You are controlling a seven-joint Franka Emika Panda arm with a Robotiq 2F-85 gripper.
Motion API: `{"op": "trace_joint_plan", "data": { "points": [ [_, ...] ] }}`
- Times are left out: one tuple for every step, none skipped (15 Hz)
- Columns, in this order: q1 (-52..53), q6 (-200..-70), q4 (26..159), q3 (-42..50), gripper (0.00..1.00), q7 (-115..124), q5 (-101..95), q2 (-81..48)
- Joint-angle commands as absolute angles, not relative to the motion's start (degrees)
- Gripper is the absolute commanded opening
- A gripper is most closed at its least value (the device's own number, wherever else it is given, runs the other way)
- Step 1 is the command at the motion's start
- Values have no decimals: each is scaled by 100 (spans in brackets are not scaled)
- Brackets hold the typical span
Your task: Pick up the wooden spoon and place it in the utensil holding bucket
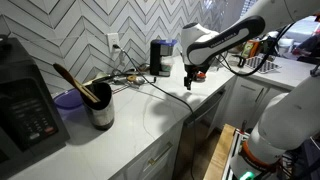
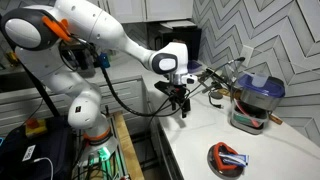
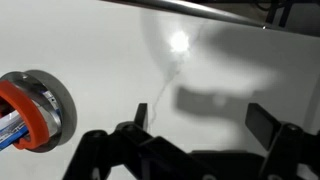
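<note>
Gripper (image 3: 196, 132) fingers apart above white counter (image 3: 90, 40), round grey-and-orange object (image 3: 35, 110), perhaps tape, at nine o'clock, wooden spoon (image 1: 72, 80) in utensil bucket (image 1: 100, 110).

Kitchen — tiled backsplash (image 1: 90, 25), white countertop (image 1: 145, 120)

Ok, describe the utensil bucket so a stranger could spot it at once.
Find the white counter under the herringbone-tiled wall and follow it to the big black appliance. The utensil bucket stands next to it, beside a purple bowl: the only dark upright cylinder, with wooden handles sticking out.
</note>
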State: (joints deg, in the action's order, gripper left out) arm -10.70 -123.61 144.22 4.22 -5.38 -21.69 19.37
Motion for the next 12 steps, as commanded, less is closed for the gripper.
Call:
{"op": "trace_joint_plan", "data": {
  "points": [
    [-993,-12342,14417,493,100,-519,-2192,1935],
    [-993,-12342,14420,493,100,-519,-2192,1932],
    [-993,-12342,14421,493,100,-519,-2192,1931],
    [-993,-12342,14421,493,100,-519,-2192,1931],
    [-905,-12511,14448,528,100,-609,-1989,1970],
    [-760,-12679,14420,578,100,-677,-1572,2014],
    [-638,-12811,14363,584,100,-671,-1192,2028],
    [-532,-12934,14268,536,100,-635,-906,2025],
    [-441,-13147,14216,507,100,-590,-647,2025],
    [-347,-13359,14102,447,100,-551,-485,2032],
    [-250,-13646,14019,433,100,-604,-316,1982],
    [-101,-13914,13766,422,100,-702,-79,1767]
  ]
}}
